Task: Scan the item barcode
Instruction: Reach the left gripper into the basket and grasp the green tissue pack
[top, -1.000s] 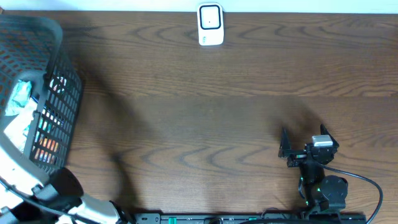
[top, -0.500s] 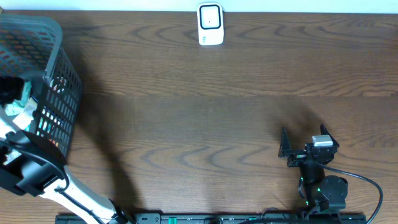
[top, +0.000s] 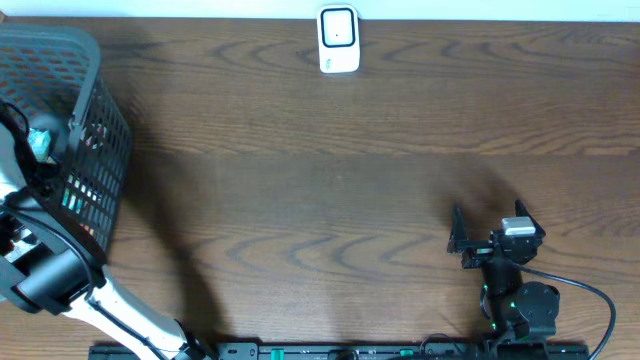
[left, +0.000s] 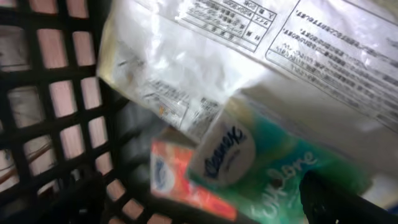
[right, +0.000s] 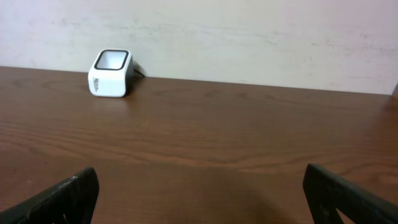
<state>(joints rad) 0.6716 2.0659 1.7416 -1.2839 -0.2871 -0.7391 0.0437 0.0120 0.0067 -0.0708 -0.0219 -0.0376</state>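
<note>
Left tool (left: 202, 202), spread wide, hangs inside the basket (top: 97, 150) above packets (left: 261, 62); right tool (top: 488, 222), also wide, faces open table (top: 300, 200).

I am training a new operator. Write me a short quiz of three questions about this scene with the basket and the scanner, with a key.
1. True or false: the white scanner stands at the far edge of the table, apart from the basket.
2. Which arm is at the basket? A: the left arm. B: the right arm.
3. Fill in: in the left wrist view, the brand word on the teal pack is ____.

Key: 1 true; 2 A; 3 Kleenex.
</note>
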